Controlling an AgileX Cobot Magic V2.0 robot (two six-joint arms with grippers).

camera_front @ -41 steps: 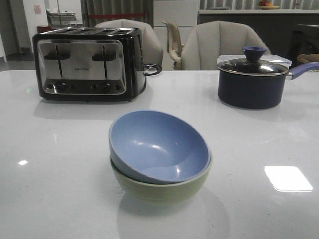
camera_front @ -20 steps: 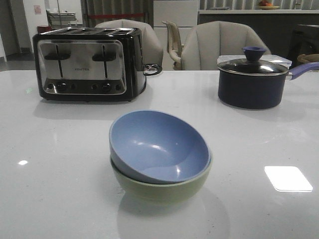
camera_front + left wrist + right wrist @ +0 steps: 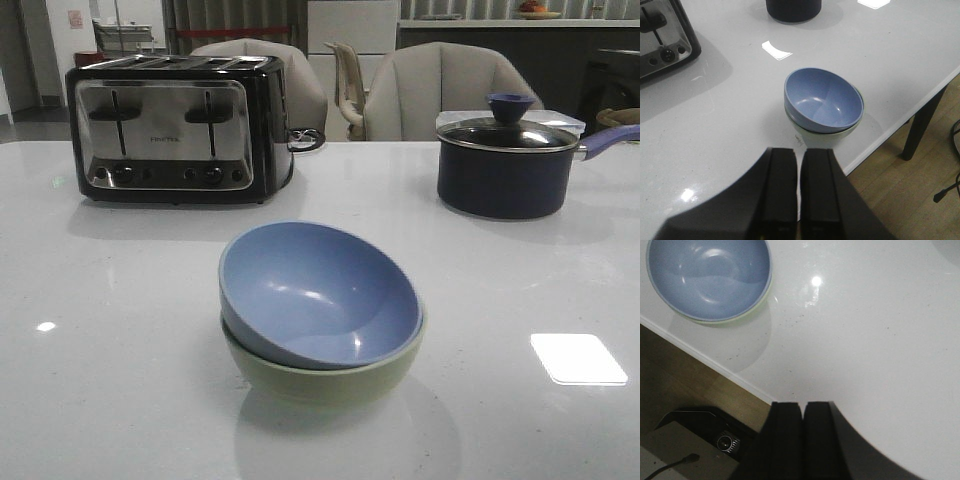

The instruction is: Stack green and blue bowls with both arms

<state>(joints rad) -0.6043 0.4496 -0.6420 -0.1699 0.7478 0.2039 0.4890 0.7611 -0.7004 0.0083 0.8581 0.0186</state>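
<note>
the blue bowl (image 3: 318, 293) sits tilted inside the green bowl (image 3: 325, 378), near the middle of the surface (image 3: 120, 330). both look stiff, light and smooth, likely slippery; the rim is the best hold. left fingers (image 3: 799, 187) and right fingers (image 3: 803, 435) are closed, empty, well apart from the bowls.

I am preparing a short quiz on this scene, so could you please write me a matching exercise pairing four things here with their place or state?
Things:
1. blue bowl
2. green bowl
3. toaster
4. saucepan

Places or states:
A. far right of the table, lid on
B. tilted, nested in another bowl
C. far left of the table
D. directly on the table, holding another bowl

Pairs: 1-B, 2-D, 3-C, 4-A
</note>
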